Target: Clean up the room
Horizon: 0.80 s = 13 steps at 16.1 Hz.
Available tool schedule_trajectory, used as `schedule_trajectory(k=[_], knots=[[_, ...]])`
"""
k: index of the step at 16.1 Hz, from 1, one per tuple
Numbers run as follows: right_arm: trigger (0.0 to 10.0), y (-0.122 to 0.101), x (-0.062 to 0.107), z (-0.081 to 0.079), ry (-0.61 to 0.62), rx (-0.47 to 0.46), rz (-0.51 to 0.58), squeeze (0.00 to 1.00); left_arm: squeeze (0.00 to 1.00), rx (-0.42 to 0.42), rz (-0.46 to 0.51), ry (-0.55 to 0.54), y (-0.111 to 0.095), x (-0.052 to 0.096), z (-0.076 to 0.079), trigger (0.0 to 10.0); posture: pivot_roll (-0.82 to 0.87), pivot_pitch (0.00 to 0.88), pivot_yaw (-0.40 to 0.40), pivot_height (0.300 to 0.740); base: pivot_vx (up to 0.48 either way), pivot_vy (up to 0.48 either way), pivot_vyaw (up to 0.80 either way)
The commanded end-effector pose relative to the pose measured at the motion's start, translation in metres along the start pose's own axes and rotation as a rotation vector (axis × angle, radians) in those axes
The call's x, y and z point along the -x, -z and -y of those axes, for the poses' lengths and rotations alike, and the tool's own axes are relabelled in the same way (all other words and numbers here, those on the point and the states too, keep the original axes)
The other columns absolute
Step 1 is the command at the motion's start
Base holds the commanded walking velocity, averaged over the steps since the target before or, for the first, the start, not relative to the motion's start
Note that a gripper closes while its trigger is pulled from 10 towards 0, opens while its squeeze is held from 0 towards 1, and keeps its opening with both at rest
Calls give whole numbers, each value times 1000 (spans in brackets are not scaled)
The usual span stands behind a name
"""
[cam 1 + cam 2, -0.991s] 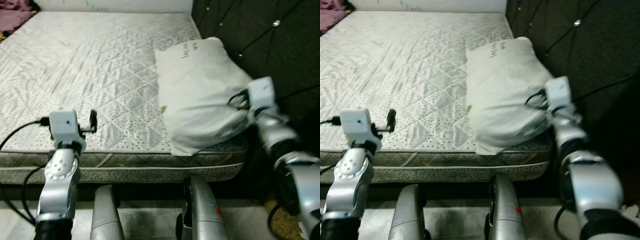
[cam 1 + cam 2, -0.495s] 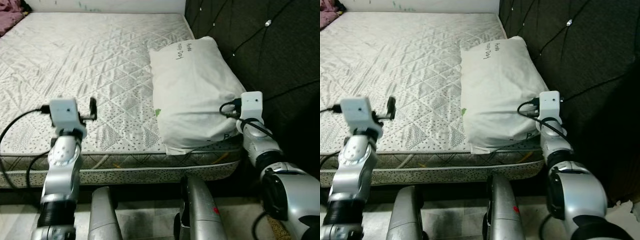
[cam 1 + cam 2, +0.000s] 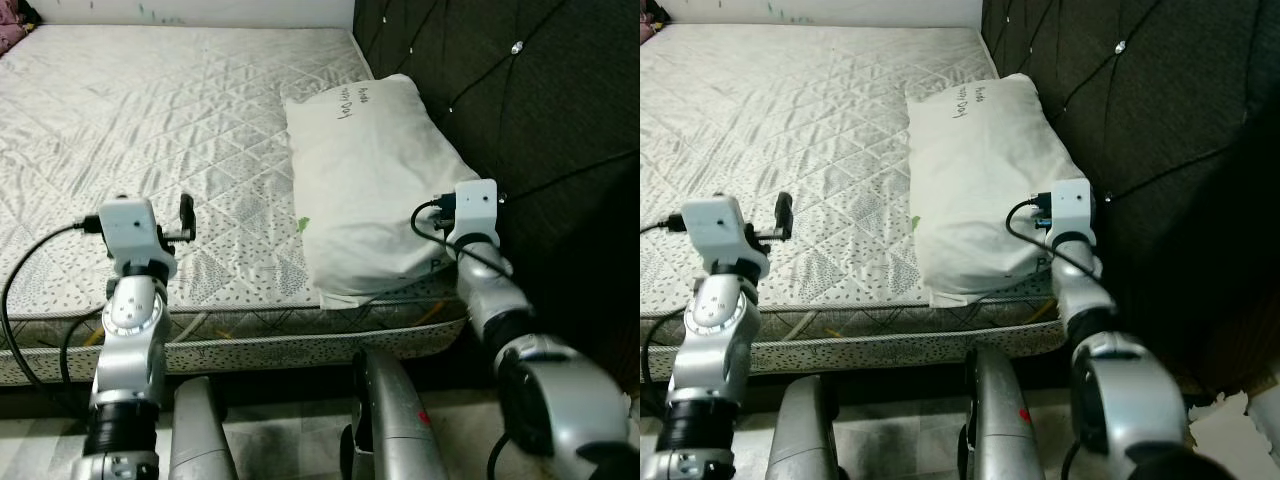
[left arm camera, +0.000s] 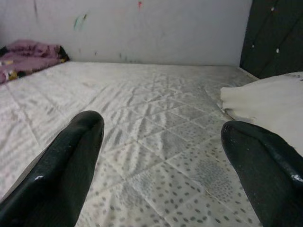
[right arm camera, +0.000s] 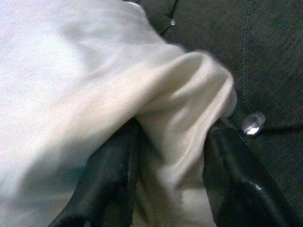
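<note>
A white pillow lies on the bare quilted mattress, at the end next to the dark tufted headboard, with its near corner reaching the mattress edge. The right gripper is seen in the right wrist view with its jaws closed on a bunched fold of the pillow's corner, a thick pinch of cloth held between the 2 black fingers, close to one of the headboard's shiny buttons. The left gripper is held low over the mattress, well apart from the pillow, its jaws wide and holding nothing. The step in hand is judged to be the squaring of the pillow against the headboard. It would be done well if the pinch were kept deep in the fold, since a shallow hold on loose cloth is likely to slip once the filling drags on the quilting. The corner is best lifted slightly before it is moved, so that the pillow slides rather than folds. The right arm's dangling cable should be kept clear of the cloth.
</note>
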State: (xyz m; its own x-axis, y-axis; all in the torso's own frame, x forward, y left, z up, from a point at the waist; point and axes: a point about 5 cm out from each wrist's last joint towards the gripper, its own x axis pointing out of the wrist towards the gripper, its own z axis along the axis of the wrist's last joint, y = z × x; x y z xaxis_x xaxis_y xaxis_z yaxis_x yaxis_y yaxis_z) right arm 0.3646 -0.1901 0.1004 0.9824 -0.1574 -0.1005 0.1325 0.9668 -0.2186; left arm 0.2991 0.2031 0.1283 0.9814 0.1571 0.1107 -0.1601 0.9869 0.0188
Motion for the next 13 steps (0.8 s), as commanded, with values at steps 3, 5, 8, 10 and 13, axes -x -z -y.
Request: schedule_trajectory(k=[3,5,8,10,13], knots=[[10000,21,20,-5,-37,-147,-5,1000,0,11,2,10,3,9,6,10000,-11,0,-69,528,0,0,0],[10000,22,29,0,-16,-137,44,1000,0,22,1,10,3,15,8,10000,-9,0,-69,528,0,0,0],[10000,12,31,4,-17,-147,77,1000,0,28,-4,17,4,18,8,10000,-11,0,-72,528,0,0,0],[10000,-2,32,1,-45,-143,138,1000,0,34,11,24,-2,17,9,10000,-12,0,-75,528,0,0,0],[10000,-54,32,-19,-113,-173,318,1000,0,35,41,7,-10,20,7,10000,0,0,-74,528,0,0,0]])
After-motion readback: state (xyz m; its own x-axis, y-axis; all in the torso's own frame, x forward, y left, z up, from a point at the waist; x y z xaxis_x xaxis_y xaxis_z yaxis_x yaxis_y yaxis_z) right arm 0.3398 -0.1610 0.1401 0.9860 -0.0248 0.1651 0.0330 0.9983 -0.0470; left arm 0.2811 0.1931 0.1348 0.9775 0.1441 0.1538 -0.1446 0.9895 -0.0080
